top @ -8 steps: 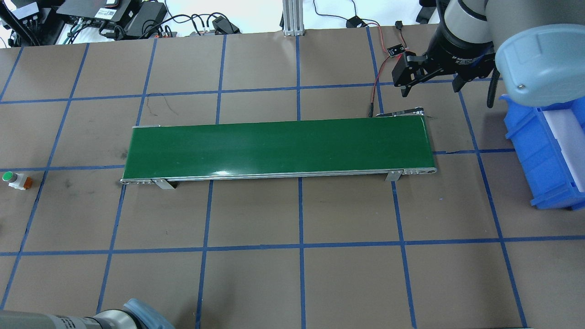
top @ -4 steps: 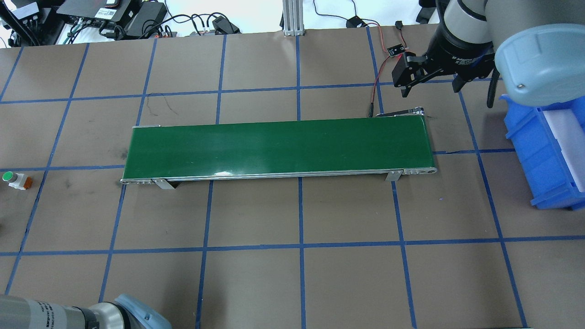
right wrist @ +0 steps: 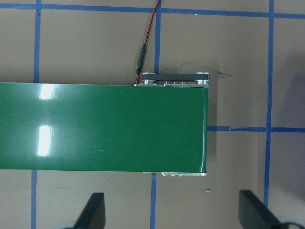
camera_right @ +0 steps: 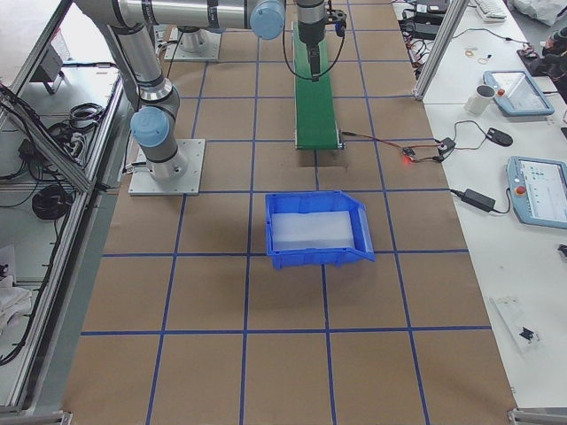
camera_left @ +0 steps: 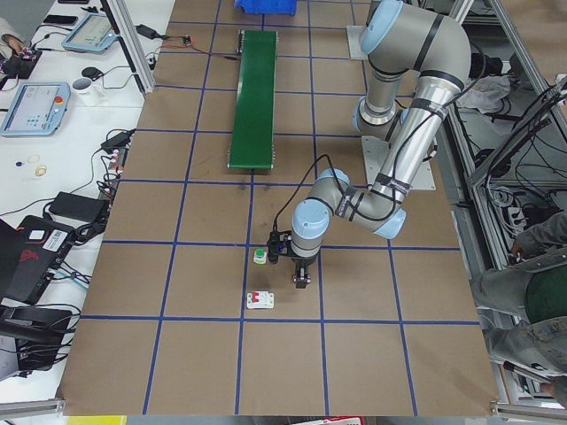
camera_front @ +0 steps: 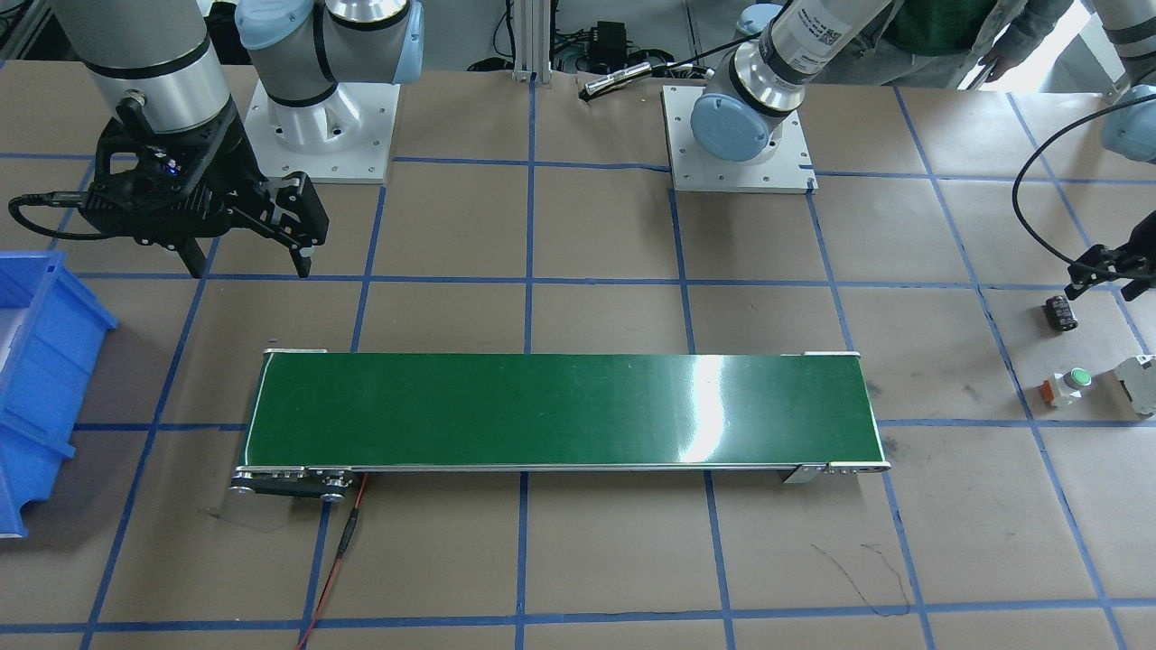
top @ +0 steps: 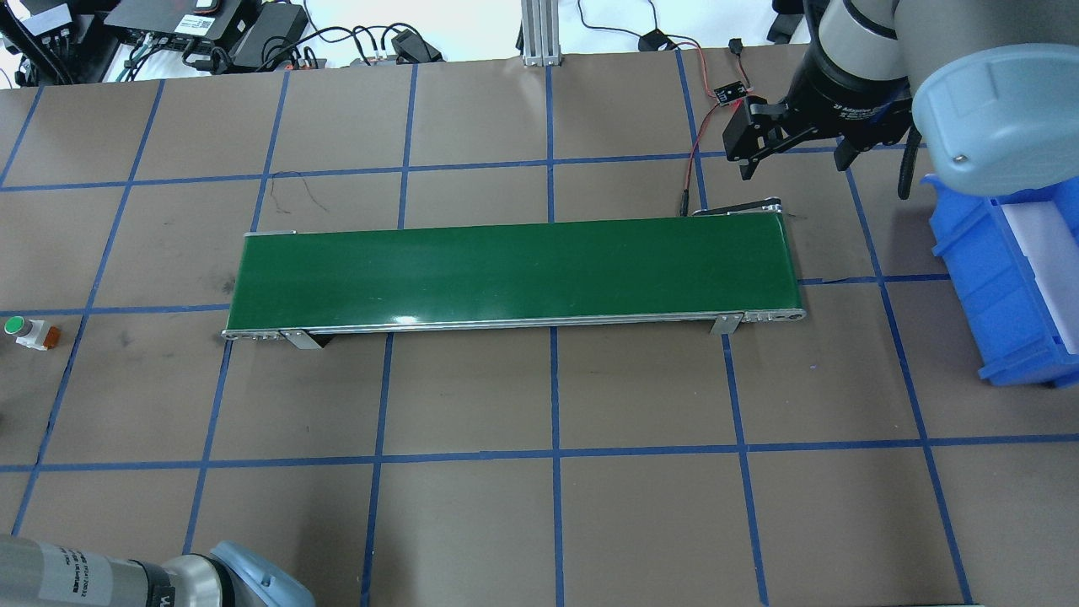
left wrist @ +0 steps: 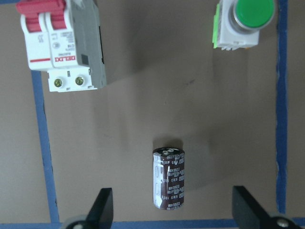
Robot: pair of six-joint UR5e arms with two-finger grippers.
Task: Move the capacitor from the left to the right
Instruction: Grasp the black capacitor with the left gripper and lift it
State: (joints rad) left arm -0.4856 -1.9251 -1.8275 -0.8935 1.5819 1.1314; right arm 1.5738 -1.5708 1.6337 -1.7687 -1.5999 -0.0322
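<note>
So the capacitor [left wrist: 168,179] is lying on its side on the brown table paper at the robot's left end, near a circuit breaker [left wrist: 64,43] and a green push button [left wrist: 245,21]. The left gripper [camera_front: 1102,282] is hovering over it, jaws wide, gripping nothing. The right gripper [right wrist: 172,210] is hanging wide open and empty by the conveyor belt [right wrist: 105,126] end.

The conveyor [top: 514,270] lies lengthwise across the middle of the desk [top: 506,523]. The bin [top: 978,278] sits beyond its right end, and the right claw [top: 794,169] hangs near that end. Well off the left end, the capacitor [left wrist: 168,179] lies under the spread left claw [camera_front: 1104,282]. The push button [left wrist: 243,21] and the breaker [left wrist: 64,43] sit farther from the robot, the breaker leftmost.
</note>
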